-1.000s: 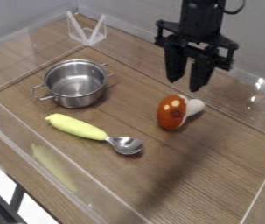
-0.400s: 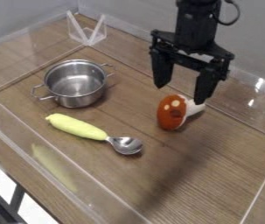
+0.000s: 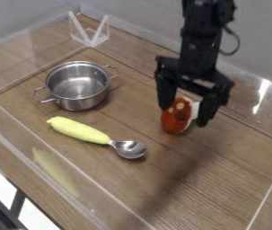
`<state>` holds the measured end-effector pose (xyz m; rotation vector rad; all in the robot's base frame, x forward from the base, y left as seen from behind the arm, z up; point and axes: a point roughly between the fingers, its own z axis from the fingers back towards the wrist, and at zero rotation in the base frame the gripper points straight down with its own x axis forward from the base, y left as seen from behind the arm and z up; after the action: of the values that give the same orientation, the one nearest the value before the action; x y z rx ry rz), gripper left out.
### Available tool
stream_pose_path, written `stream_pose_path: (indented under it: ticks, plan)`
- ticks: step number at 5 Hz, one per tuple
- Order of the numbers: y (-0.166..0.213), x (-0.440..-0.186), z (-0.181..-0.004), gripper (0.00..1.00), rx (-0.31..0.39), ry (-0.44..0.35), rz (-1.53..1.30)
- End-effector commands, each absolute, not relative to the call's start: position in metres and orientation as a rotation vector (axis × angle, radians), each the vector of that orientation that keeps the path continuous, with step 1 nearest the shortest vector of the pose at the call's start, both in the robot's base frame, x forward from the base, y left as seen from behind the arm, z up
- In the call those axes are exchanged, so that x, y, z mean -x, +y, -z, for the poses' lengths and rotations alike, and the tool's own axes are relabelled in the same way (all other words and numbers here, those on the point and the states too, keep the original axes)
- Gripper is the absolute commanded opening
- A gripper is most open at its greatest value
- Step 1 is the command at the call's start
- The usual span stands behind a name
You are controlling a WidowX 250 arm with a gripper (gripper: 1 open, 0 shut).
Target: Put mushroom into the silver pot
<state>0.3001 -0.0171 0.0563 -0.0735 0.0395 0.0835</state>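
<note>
From the camera, the tool (image 3: 188, 103) points down with its jaws spread wide, one on either side of the mushroom (image 3: 178, 116), which lies on the wooden counter (image 3: 222, 180). The silver pot (image 3: 77, 84) stands well apart to the left.

gripper (image 3: 185, 103) spread around mushroom (image 3: 178, 117), silver pot (image 3: 77, 84)

Soft, even light; slightly blurry

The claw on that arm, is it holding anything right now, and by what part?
Nothing is held. The gripper is open, its fingers on either side of the mushroom, which lies on the table.
</note>
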Motion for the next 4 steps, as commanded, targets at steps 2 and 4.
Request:
stream_pose_path:
  ticks: [2,4]
  plan:
    - [-0.007,-0.312,-0.052,1.0,0.074,0.001,-0.117]
    - [-0.014,-0.317,-0.048,1.0,0.069,-0.001,-0.07]
